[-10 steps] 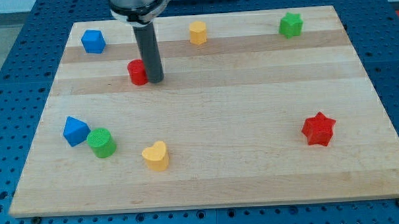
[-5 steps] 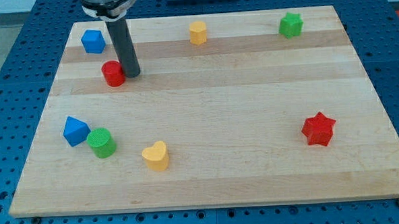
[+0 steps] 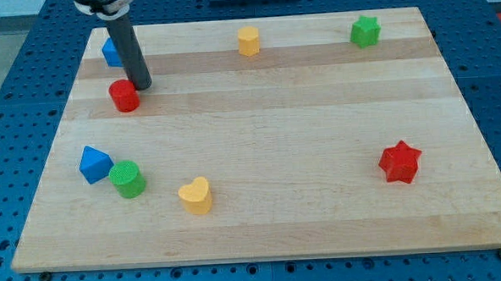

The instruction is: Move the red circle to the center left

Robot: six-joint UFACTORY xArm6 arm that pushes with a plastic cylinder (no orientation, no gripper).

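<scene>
Pressing our tip (image 3: 140, 84) against the red circle (image 3: 124, 95) from its upper right, we find the block at the worktop's (image 3: 279, 215) upper left, its goal lying toward the view's bottom; no gripper exists.

- A pale wooden surface (image 3: 318, 137) with lengthwise plank grain fills most of the frame.
- Around it lies a blue perforated base (image 3: 13, 125), visible at every edge.
- Even, soft light; shadows are faint.
</scene>
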